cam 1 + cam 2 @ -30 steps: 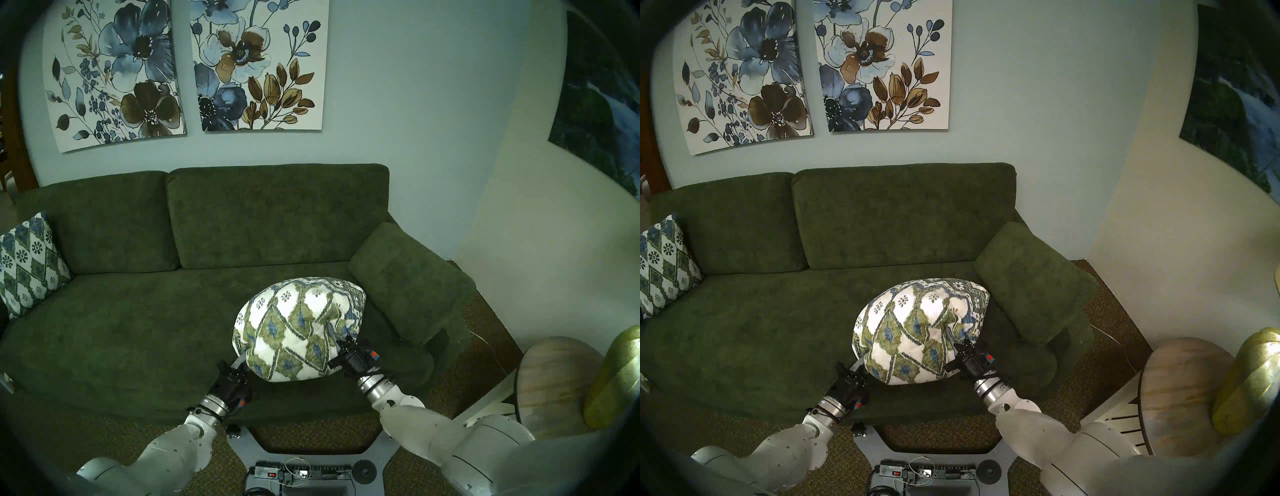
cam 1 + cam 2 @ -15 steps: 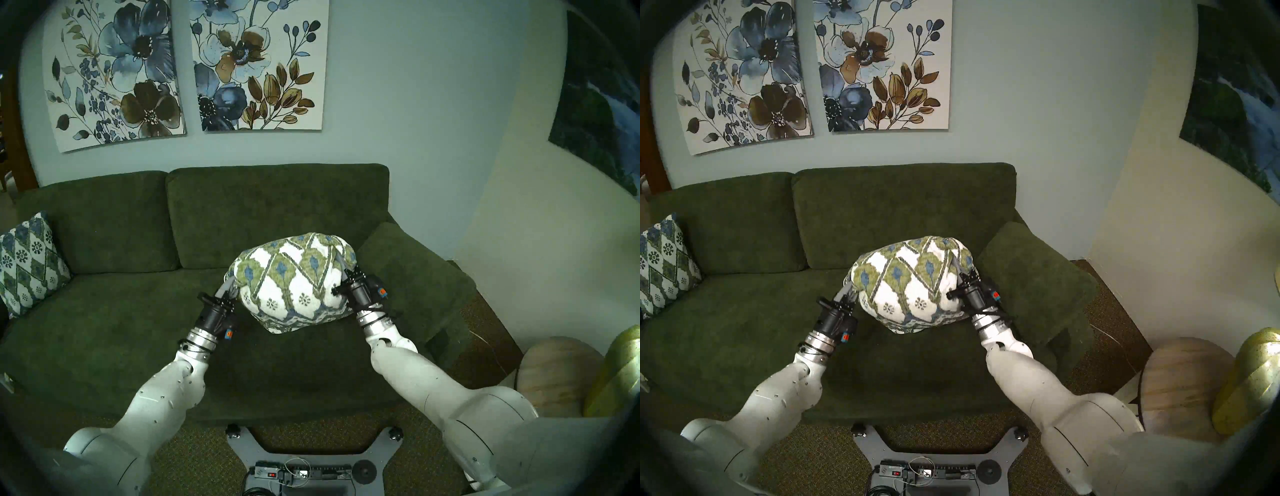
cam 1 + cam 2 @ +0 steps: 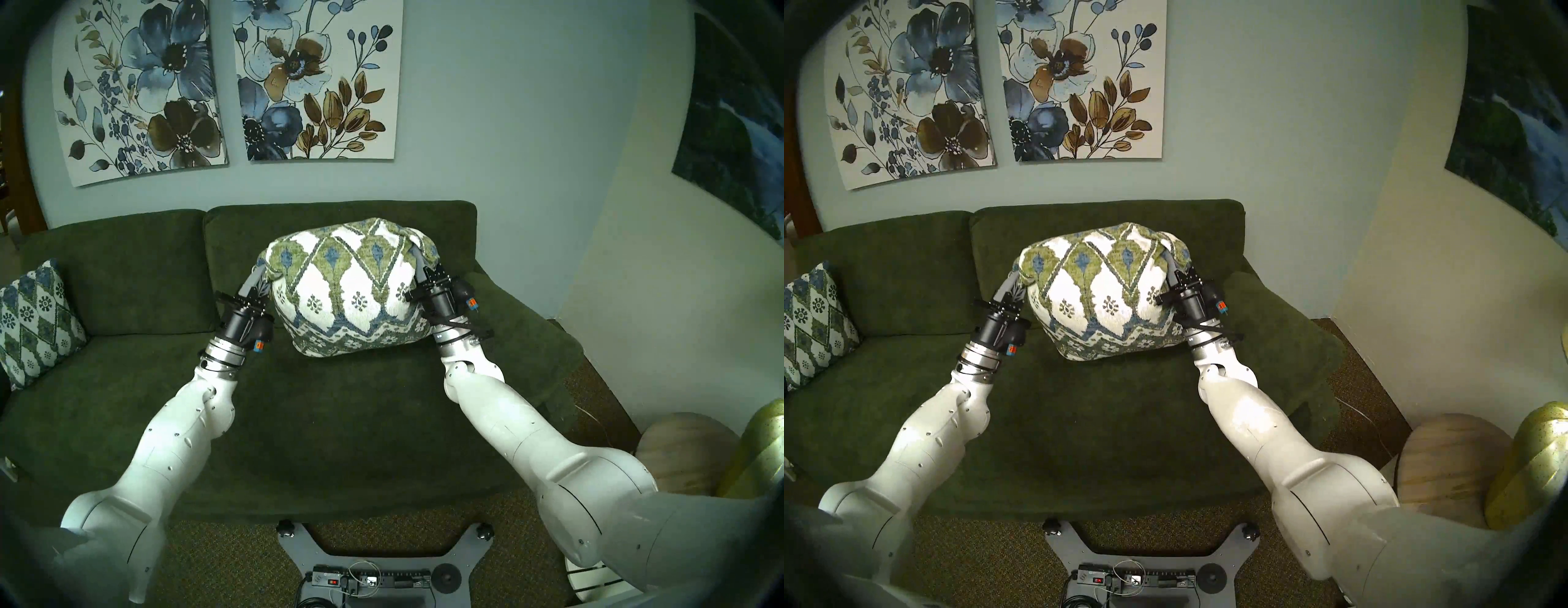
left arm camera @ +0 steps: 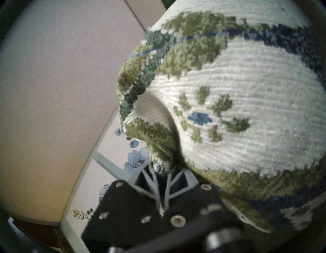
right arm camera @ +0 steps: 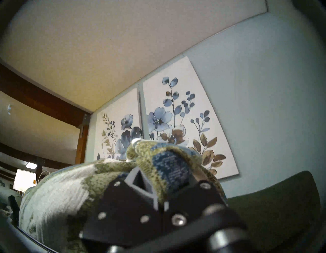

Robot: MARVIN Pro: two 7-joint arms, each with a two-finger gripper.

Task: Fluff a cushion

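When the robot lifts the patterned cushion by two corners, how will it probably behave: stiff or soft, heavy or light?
Probably soft: the cushion bulges round between the left claw and right claw. Likely light, since two pinched corners carry it clear of the sofa. The woven fabric looks grippy, not slippery.

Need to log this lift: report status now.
Left gripper and right gripper shut on corners of plump white, olive and blue diamond-patterned cushion. Cushion held clear above dark green sofa. Nothing obstructing.

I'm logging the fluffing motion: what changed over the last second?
Both arms swung the cushion up and away over the sofa, tipping its lower border into view. The left gripper and right gripper stayed shut on its corners. The second patterned pillow didn't move.
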